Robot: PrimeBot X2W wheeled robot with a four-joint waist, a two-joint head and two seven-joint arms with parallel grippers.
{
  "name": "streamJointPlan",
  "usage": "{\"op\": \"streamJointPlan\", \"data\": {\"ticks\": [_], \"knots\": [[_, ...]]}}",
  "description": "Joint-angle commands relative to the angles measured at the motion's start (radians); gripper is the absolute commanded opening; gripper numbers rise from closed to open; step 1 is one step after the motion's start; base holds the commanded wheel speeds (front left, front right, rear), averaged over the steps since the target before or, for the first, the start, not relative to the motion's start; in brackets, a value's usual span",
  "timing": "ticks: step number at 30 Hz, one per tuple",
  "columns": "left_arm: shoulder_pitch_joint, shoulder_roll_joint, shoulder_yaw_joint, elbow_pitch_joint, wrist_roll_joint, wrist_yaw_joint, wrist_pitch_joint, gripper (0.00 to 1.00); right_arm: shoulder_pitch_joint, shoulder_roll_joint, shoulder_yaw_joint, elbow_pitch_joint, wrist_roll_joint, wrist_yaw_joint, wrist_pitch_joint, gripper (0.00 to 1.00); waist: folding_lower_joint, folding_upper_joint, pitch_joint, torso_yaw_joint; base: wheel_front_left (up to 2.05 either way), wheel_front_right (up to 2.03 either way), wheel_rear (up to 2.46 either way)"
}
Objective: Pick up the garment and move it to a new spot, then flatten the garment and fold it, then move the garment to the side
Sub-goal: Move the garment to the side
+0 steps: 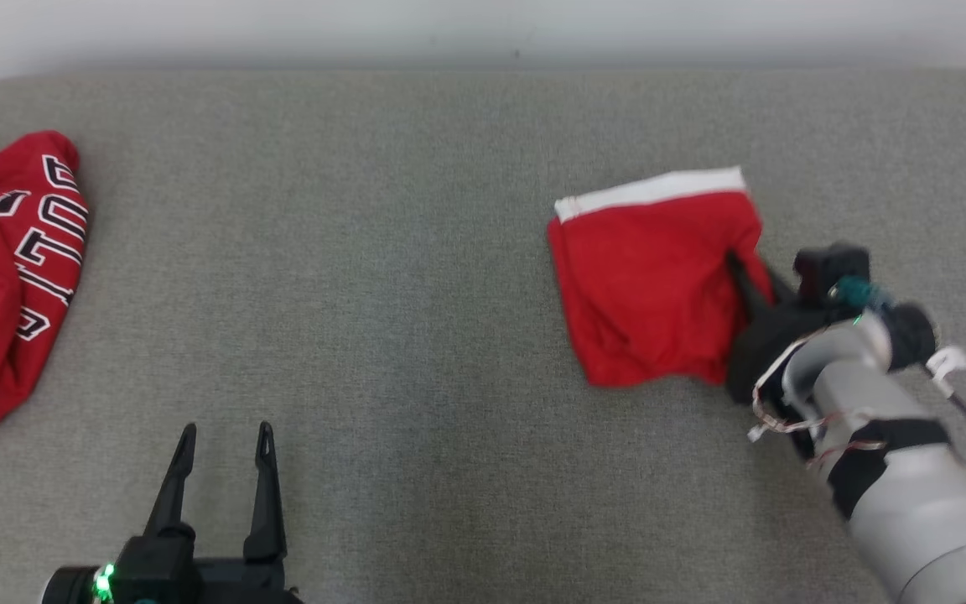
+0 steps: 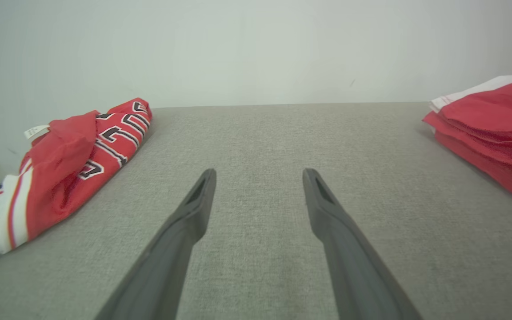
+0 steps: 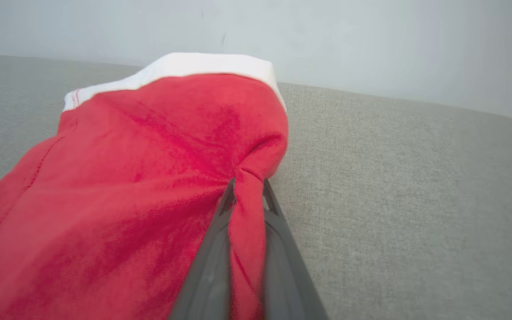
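Lettering in black and white runs across the crumpled red fabric jersey (image 1: 22, 252) at the far left edge of the grey fabric-covered counter (image 1: 416, 252), with white-and-red striped trim at its near end. In the left wrist view the jersey (image 2: 74, 155) lies off to the left, a small white tag at its top.

To its right and nearer the robot, the left tool (image 1: 227, 429) hovers low over bare counter. Its two long dark fingers are spread wide with nothing between them. The left wrist view looks along the left tool (image 2: 259, 173), and only grey weave shows in the gap.

A wide bare stretch separates it from the folded red fabric garment (image 1: 651, 285), which lies on the right half of the counter, well apart from the jersey. A white band runs along its far edge. In the left wrist view the garment (image 2: 491, 129) sits at the right edge as stacked layers.

At the garment's right side is the right tool (image 1: 750, 273), on a pale grey forearm (image 1: 894, 470) slanting up from the lower right. In the right wrist view the right tool (image 3: 249, 189) has its fingers drawn close on a ridge of red cloth, and the garment (image 3: 127, 186) puckers toward that pinch. Whether this edge is off the counter, I cannot tell. A pale wall (image 1: 483, 33) stands behind the counter.
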Motion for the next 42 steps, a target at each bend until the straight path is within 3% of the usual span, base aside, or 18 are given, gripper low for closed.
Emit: {"op": "streamJointPlan", "data": {"ticks": [1, 7, 15, 27, 42], "knots": [[-0.021, -0.002, -0.003, -0.009, -0.004, -0.006, -0.003, 1.0, -0.018, -0.014, 0.008, 0.0, -0.007, -0.002, -0.002, 0.0, -0.0001, -0.0001, 0.03, -0.007, 0.0, 0.0, 0.0], [-0.069, -0.001, -0.032, -0.083, 0.012, -0.015, -0.003, 1.0, -0.17, -0.123, 0.104, 0.005, -0.034, -0.002, 0.019, 0.0, -0.0001, -0.0001, 0.127, -0.04, 0.0, 0.0, 0.0], [-0.124, 0.019, -0.022, -0.187, 0.057, -0.034, -0.003, 1.0, -0.345, -0.242, 0.215, -0.015, -0.025, -0.002, 0.045, 0.0, -0.0001, -0.0001, 0.264, -0.14, 0.0, 0.0, 0.0], [-0.167, 0.089, -0.02, -0.321, 0.088, -0.045, -0.003, 1.0, -0.517, -0.323, 0.338, -0.019, -0.006, -0.002, 0.069, 0.0, -0.0001, -0.0001, 0.402, -0.298, 0.0, 0.0, 0.0], [-0.185, 0.15, -0.066, -0.481, 0.107, -0.012, -0.003, 1.0, -0.684, -0.43, 0.417, 0.066, -0.068, -0.002, 0.056, 0.0, -0.0001, -0.0001, 0.494, -0.318, 0.0, 0.0, 0.0]]}}
